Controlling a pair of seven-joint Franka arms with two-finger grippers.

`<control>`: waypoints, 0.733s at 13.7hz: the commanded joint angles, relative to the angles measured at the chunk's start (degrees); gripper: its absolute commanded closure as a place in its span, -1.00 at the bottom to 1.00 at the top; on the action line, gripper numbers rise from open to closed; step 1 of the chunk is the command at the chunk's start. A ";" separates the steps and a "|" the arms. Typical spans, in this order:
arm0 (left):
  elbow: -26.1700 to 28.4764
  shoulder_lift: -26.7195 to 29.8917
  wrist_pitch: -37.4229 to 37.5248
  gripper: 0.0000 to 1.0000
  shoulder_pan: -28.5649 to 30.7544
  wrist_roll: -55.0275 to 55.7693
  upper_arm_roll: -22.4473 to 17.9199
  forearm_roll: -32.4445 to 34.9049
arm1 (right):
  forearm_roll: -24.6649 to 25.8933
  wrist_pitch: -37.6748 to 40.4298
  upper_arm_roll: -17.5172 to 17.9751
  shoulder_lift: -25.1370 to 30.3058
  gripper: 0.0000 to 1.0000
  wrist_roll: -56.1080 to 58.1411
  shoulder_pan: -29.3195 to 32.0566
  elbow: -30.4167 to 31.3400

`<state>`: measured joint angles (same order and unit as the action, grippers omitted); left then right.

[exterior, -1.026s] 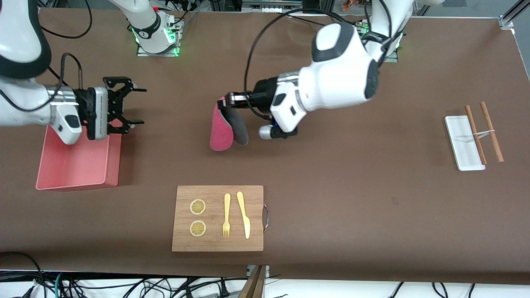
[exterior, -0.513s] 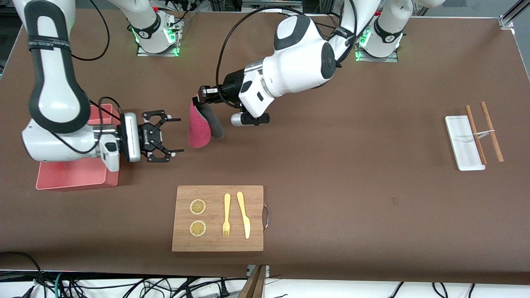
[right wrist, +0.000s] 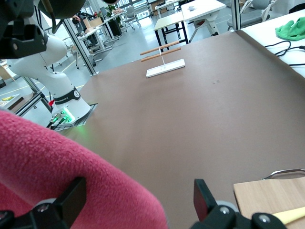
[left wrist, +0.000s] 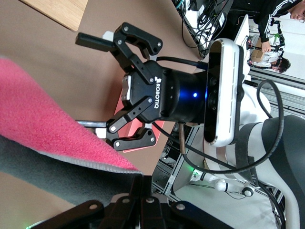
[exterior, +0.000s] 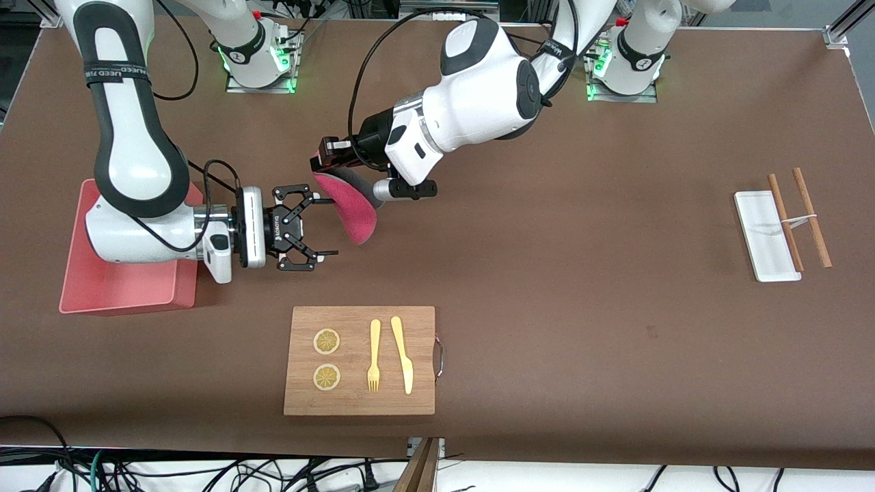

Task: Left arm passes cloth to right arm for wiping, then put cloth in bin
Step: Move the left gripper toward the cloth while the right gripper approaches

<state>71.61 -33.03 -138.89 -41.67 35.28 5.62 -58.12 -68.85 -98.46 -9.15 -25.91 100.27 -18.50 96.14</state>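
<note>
The left gripper [exterior: 321,156] pinched the cloth [exterior: 352,208] by its top edge; it hung over bare table, long axis down — at three o'clock from the right gripper [exterior: 321,227], whose jaws gaped empty.

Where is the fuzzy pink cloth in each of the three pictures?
Front view: the cloth hangs from the shut left gripper above the table, close to the open right gripper.
Left wrist view: the cloth fills the near corner, in front of the right gripper.
Right wrist view: the cloth bulges in close, between the fingers.
Shared landmark: the wooden board.
</note>
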 commanded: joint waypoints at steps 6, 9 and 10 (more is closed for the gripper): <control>1.25 0.86 -0.86 1.00 -0.17 -0.03 -0.53 -0.94 | 0.89 5.01 -5.34 2.97 -1.00 7.03 -0.31 7.48; 1.34 1.03 -0.59 1.00 0.18 -0.03 -0.61 -0.94 | 5.21 10.29 -7.46 3.32 -1.00 7.92 -0.31 7.57; 1.34 1.03 -0.59 1.00 0.09 -0.03 -0.61 -0.94 | 5.30 10.56 -7.47 3.58 -1.00 8.01 -0.31 8.18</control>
<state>72.20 -32.96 -139.20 -41.44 35.28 5.31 -58.12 -64.73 -88.79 -16.64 -24.61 107.23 -18.48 101.77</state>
